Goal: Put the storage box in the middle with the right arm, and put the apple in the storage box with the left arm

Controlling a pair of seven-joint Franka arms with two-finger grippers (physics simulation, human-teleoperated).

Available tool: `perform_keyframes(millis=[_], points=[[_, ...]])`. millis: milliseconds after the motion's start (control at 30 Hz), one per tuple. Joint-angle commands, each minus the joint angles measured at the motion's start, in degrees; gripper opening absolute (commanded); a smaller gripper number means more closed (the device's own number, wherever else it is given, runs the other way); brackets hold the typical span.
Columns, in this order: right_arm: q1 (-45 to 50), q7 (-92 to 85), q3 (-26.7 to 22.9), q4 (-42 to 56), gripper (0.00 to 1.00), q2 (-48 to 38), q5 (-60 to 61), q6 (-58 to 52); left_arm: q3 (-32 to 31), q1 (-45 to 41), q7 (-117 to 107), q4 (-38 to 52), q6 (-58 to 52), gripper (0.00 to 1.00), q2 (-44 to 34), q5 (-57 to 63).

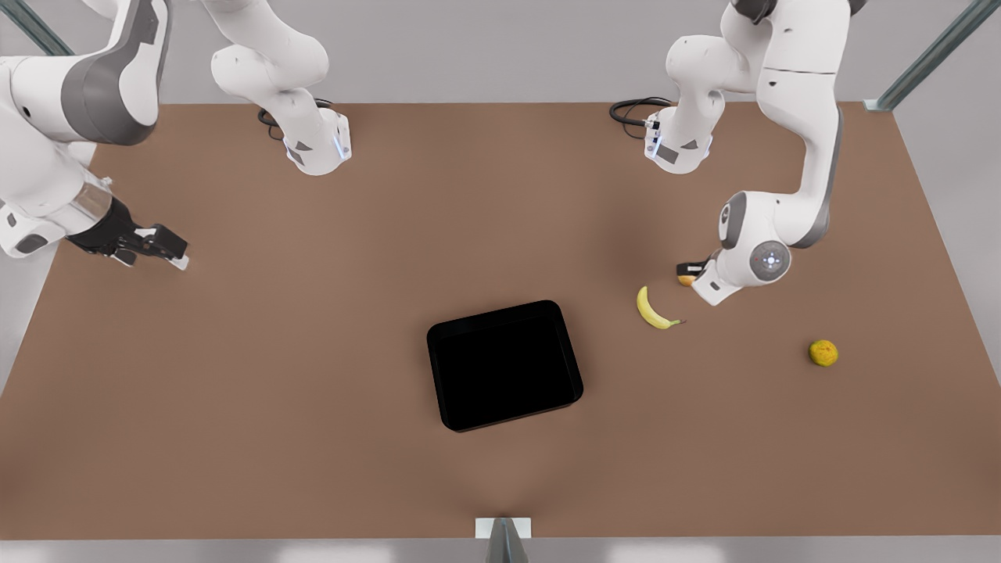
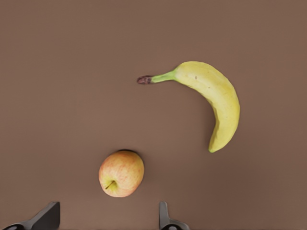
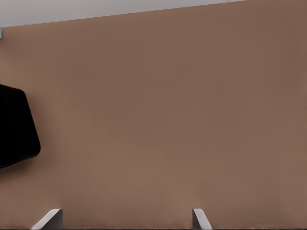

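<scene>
Black storage box (image 1: 504,366) sits nearest the camera, about mid-table, apparently already placed. Its inside reads as solid black, so I cannot make out the floor; no fruit shows in it, and I judge it empty.

Going left to right in the front view:

- Right gripper (image 1: 168,249) hangs over bare table (image 1: 313,391) on the front view's left, well apart from the box. Its fingers (image 3: 48,219) are spread with nothing between them; in the right wrist view a corner of the box lies far beyond one fingertip. This arm waits.
- Banana (image 1: 654,310) lies flat, beyond the left gripper's fingertips and off toward one finger.
- Left gripper (image 1: 692,272) hangs low over the apple (image 2: 121,173), the task's fruit. Its fingers (image 2: 165,218) are spread and touching nothing; the apple rests on the table just ahead of the tips, nearer one finger than the other, stem facing the camera.
- Citrus ball (image 1: 823,353) lies well apart, on the far side of the left arm.

Step in hand, as I judge it: closing in on the apple. To do it well, shift the gripper so the apple sits midway between the fingers, then lower until the pads are level with its widest part before closing. Round, smooth skin may squirt out of an off-centre pinch. The banana is far enough off not to be caught.
</scene>
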Motion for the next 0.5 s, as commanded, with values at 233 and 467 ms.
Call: perform_keyframes(millis=[233,467], points=[[3.7,-2.8,-0.1,-0.1,1.0,0.8,-1.7,-7.5,0.9,0.1,0.5,-6.8,15.5,1.0,3.2,0.0],[3.7,-2.9,-0.1,-0.1,1.0,1.2,-1.6,-7.5,0.9,0.1,0.5,-7.8,17.1,1.0,4.7,0.0]])
